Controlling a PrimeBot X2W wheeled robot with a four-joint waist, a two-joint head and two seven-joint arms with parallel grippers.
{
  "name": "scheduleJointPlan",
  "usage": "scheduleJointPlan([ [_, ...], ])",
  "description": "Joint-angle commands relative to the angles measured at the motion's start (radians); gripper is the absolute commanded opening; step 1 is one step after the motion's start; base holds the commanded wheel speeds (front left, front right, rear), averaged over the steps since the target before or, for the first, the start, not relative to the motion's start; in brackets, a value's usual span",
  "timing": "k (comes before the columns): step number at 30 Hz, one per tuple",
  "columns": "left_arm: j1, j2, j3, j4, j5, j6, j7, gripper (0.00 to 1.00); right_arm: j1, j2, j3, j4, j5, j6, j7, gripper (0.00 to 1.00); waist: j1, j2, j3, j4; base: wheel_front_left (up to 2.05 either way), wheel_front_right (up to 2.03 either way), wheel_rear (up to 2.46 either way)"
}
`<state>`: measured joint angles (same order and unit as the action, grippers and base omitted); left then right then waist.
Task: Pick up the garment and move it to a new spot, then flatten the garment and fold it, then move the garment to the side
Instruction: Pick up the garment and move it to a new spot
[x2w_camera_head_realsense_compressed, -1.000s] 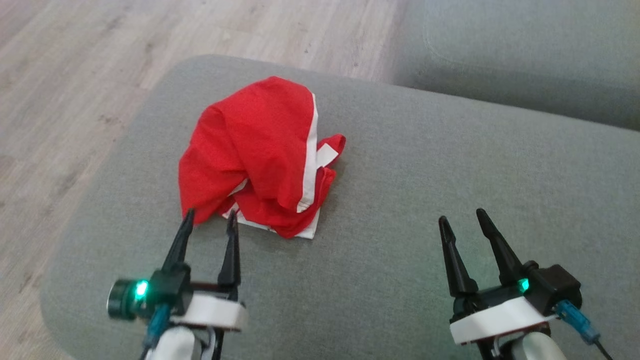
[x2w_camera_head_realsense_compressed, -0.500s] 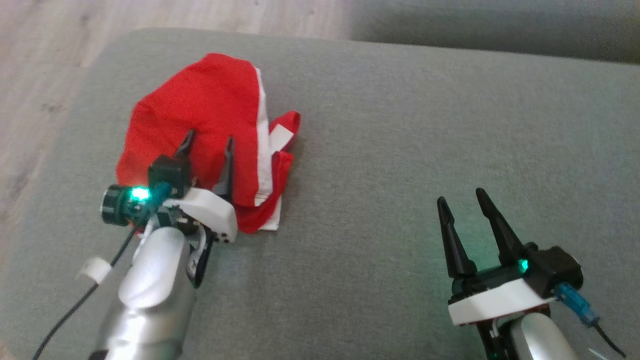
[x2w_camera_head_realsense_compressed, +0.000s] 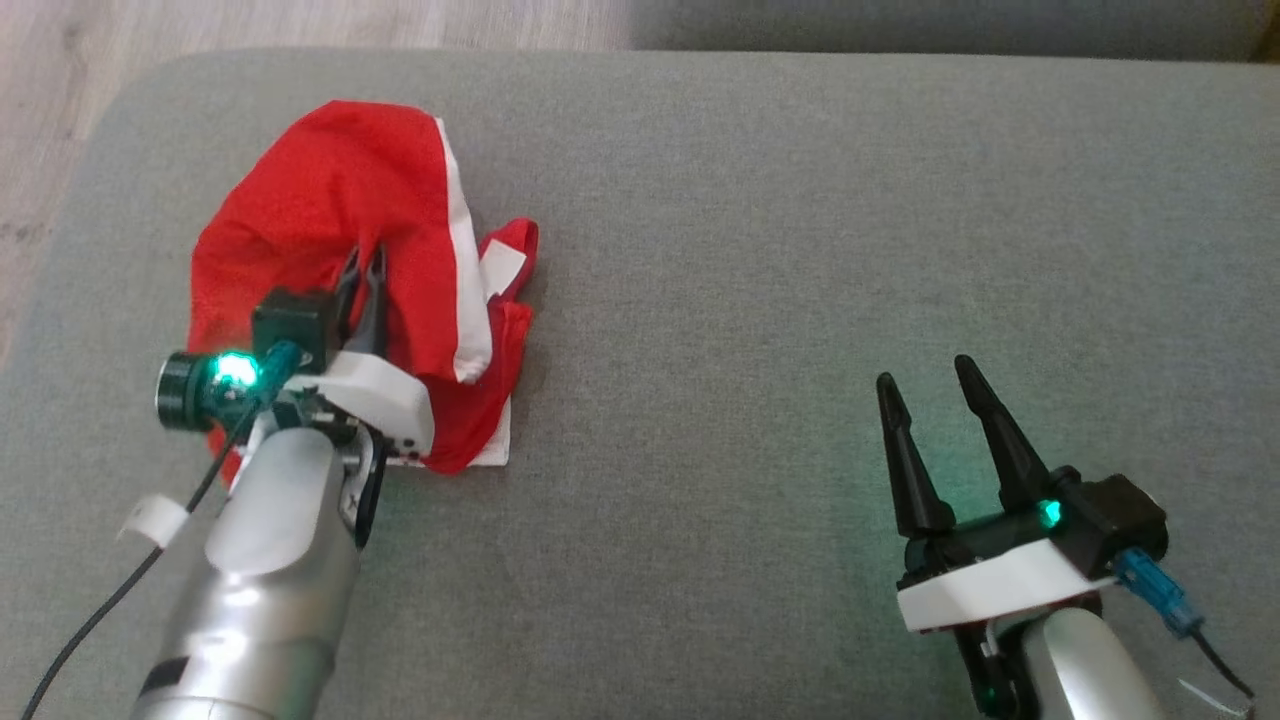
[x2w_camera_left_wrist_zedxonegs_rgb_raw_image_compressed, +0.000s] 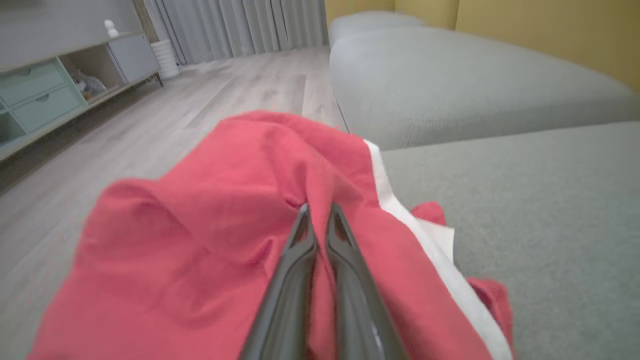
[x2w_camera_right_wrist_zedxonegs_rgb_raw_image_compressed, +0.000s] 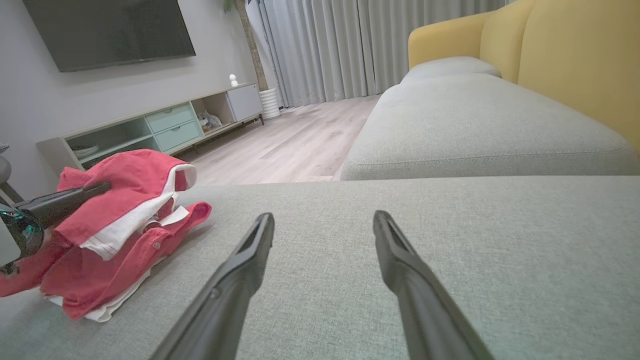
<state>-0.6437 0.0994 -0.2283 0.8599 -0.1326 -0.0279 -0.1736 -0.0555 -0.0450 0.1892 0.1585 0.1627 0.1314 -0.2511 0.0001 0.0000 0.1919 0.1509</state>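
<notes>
garment (x2w_camera_head_realsense_compressed: 320, 215) | red, white-trimmed | crumpled heap | pinched by left gripper (x2w_camera_head_realsense_compressed: 364, 262)

Left claw (x2w_camera_head_realsense_compressed: 362, 262) and right claw (x2w_camera_head_realsense_compressed: 925, 368) alike: long black tapered fingers (x2w_camera_head_realsense_compressed: 905, 450), white collar (x2w_camera_head_realsense_compressed: 985, 590), green light (x2w_camera_head_realsense_compressed: 1048, 513) beside the collar, silver forearm (x2w_camera_head_realsense_compressed: 265, 590) behind it

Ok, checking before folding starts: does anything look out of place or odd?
Only the red garment: crumpled in a heap near the left edge of the grey cushion, pinched by the left gripper. Nothing spilled or damaged.
</notes>
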Motion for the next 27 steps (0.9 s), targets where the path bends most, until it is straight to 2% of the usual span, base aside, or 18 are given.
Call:
scheduleJointPlan([
  [1, -0.062, 0.037, 0.022, -0.049, -0.007, -0.007, -0.038, 0.0, -0.032, -0.005, 0.022, -0.026, 0.01, -0.001, -0.011, 1.0, -0.0001, 0.0, -0.014, -0.002, 0.0, 0.0, 0.0],
  [5, -0.078, 0.033, 0.021, -0.147, -0.01, -0.017, -0.08, 0.0, -0.023, -0.005, 0.022, -0.022, 0.02, -0.001, -0.011, 1.0, -0.0001, 0.0, -0.051, -0.005, 0.0, 0.0, 0.0],
  [10, -0.079, 0.028, 0.024, -0.371, -0.017, -0.037, -0.087, 0.0, -0.011, -0.005, 0.019, -0.021, 0.032, -0.001, -0.011, 1.0, -0.0001, 0.0, -0.092, -0.017, 0.0, 0.0, 0.0],
  [11, -0.079, 0.028, 0.024, -0.371, -0.017, -0.037, -0.087, 0.0, -0.011, -0.005, 0.019, -0.021, 0.032, -0.001, -0.011, 1.0, -0.0001, 0.0, -0.092, -0.017, 0.0, 0.0, 0.0],
  [12, -0.071, 0.027, 0.024, -0.472, -0.017, -0.046, -0.088, 0.0, -0.006, -0.005, 0.014, -0.022, 0.037, -0.001, -0.011, 1.0, -0.0001, 0.0, -0.106, -0.025, 0.0, 0.0, 0.0],
  [14, -0.061, 0.024, 0.019, -0.554, -0.022, -0.056, -0.088, 0.0, -0.001, -0.005, 0.006, -0.022, 0.046, -0.001, -0.011, 1.0, -0.0001, 0.0, -0.117, -0.034, 0.0, 0.0, 0.0],
  [20, -0.041, 0.019, -0.011, -0.652, -0.045, -0.075, -0.083, 0.0, 0.005, -0.005, 0.001, -0.015, 0.093, -0.001, -0.011, 1.0, -0.0001, 0.0, -0.136, -0.071, 0.0, 0.0, 0.0],
  [27, -0.026, 0.012, -0.084, -0.731, -0.08, -0.09, -0.007, 0.0, -0.008, -0.005, -0.009, -0.023, 0.122, -0.001, -0.011, 1.0, -0.0001, 0.0, -0.133, -0.168, 0.0, 0.0, 0.0],
])
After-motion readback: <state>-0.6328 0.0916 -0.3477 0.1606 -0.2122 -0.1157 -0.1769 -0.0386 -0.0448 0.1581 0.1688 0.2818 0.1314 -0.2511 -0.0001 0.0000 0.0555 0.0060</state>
